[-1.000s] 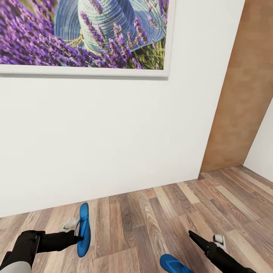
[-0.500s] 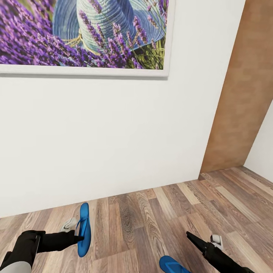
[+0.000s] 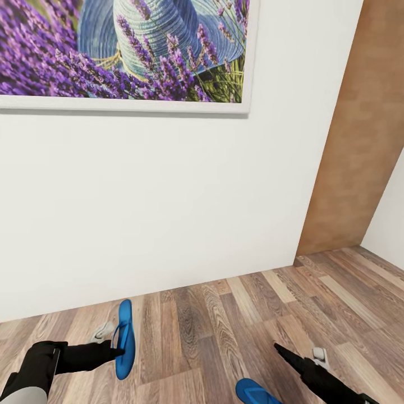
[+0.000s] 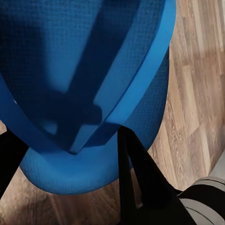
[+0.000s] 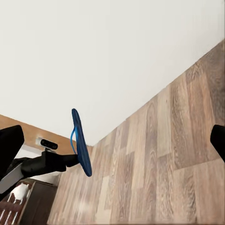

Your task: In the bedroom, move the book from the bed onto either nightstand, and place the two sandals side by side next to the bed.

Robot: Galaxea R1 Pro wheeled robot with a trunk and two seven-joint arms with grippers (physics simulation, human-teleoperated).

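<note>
Partway through, by the look of it: one blue sandal (image 3: 124, 339) lifted clear of the wood-plank floor (image 3: 224, 325) and clamped by its thong end in the left gripper (image 3: 115, 353), carried on edge with the sole facing sideways. Seen from the left wrist, a dimpled foam footbed with two smooth straps meeting at the toe post, a black finger (image 4: 140, 183) pressed along one side of the sandal (image 4: 93, 93) and a second dark finger at the frame's edge, so closed on it. From the right wrist, the same sandal (image 5: 81, 143) reads as a thin, flat blade held out from the left arm. Second sandal (image 3: 255, 391) down at the lower margin of the head view, just beside the right gripper (image 3: 294, 359); cropped there, but on the floor and not held, those jaws parted and empty. Ahead, a plain matte white wall (image 3: 168, 213), a framed lavender print (image 3: 123, 53) and a tan wooden panel (image 3: 359, 140). Left to do, judging from this: setting both sandals down side by side by the bed and shifting the book to a nightstand.
</note>
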